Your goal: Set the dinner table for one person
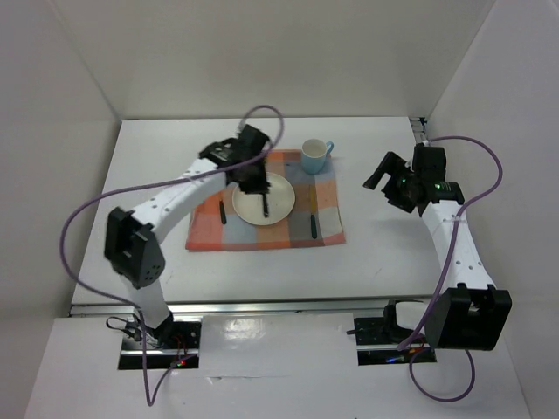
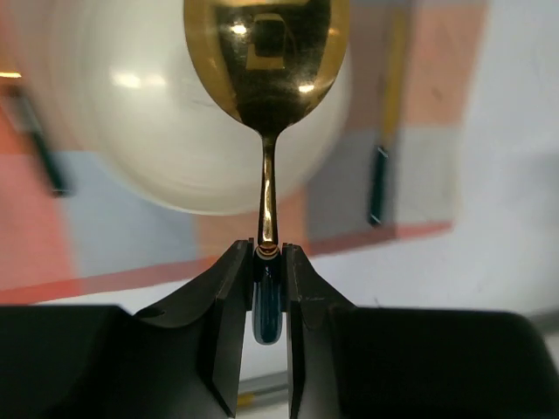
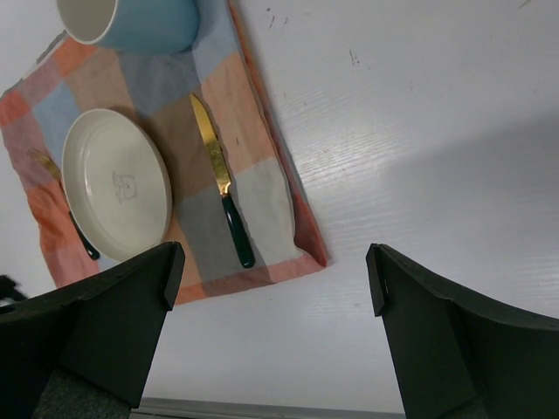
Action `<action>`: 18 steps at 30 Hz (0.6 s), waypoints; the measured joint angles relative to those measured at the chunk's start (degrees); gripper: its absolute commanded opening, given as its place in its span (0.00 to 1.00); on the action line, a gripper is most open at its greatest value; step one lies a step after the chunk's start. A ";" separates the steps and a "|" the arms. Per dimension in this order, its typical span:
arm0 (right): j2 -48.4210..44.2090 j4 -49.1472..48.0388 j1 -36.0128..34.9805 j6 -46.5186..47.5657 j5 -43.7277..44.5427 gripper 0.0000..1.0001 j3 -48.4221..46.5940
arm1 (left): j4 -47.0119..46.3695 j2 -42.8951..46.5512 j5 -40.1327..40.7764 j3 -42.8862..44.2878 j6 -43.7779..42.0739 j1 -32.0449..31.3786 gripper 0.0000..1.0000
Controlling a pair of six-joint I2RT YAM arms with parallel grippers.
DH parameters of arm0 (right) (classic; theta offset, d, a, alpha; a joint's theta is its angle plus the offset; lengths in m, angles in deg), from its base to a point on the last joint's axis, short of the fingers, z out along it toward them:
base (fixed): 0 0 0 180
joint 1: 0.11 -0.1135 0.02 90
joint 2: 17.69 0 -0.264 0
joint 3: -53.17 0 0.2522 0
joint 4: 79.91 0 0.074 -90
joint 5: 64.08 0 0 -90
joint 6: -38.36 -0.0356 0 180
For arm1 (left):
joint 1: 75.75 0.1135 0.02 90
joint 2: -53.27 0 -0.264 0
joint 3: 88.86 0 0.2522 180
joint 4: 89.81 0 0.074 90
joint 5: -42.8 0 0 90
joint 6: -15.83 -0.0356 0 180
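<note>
The left pincer (image 2: 265, 255) is clamped on a gold spoon (image 2: 266, 52) over the plate (image 2: 131, 113); the right pincer (image 3: 272, 262) is spread wide.

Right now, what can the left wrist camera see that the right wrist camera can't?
Only the left wrist view shows the shiny gold spoon with a dark handle, pinched by that handle in the left gripper. Only the right wrist view shows the light blue mug on the cloth and the right gripper, wide open and empty. Both show the round white plate, the orange-and-blue-grey checked cloth, the gold knife with a dark handle lying beside the plate, and the white dinner table.
</note>
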 measured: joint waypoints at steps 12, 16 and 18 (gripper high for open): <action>-2.54 0.33 0.00 0.15 1.01 0.99 -0.02 | 1.22 -27.80 -8.07 20.96 2.21 -14.38 0.00; -2.56 0.96 0.00 0.22 1.03 0.99 -0.02 | 1.36 -32.74 -8.09 25.77 3.17 -13.66 0.00; -2.56 1.05 0.00 0.22 1.05 0.99 -0.02 | 1.57 -34.71 -8.09 27.69 3.39 -13.42 0.00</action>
